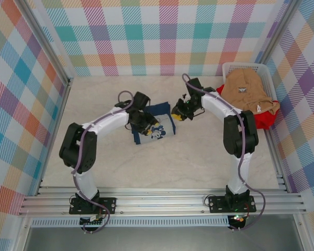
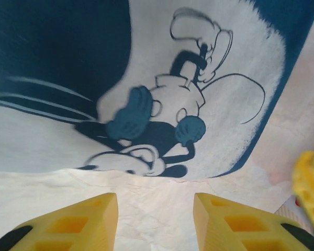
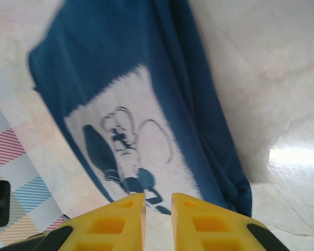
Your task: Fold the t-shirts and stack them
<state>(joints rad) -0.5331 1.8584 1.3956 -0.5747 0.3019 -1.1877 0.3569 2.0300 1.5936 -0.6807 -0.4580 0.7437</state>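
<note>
Your navy shirt (image 1: 158,129) lies folded in a small rectangle mid-worktop (image 1: 199,157), white cartoon print facing up, well clear of every edge. Your left gripper (image 1: 153,125) sits low over the shirt's left half. In the left wrist view, that gripper (image 2: 154,219) has its yellow fingers (image 2: 78,222) clearly apart with nothing between them, only bare worktop showing in the gap and the printed shirt (image 2: 162,104) just ahead. Your right gripper (image 1: 176,115) is at the shirt's right edge. In the right wrist view, that gripper (image 3: 158,219) has its fingers (image 3: 115,222) almost together, with a thin slit left and no cloth pinched. The navy shirt (image 3: 146,78) is spread past the tips, its folded edge bunched on the right. The white basket (image 1: 235,66) stands in the far right corner of the worktop. The tan shirt (image 1: 248,91) is heaped in it and spills over the near rim. The red shirt (image 1: 261,120) pokes out from under the tan one at the basket's near end, by the right edge. Both are well apart from the navy shirt.
</note>
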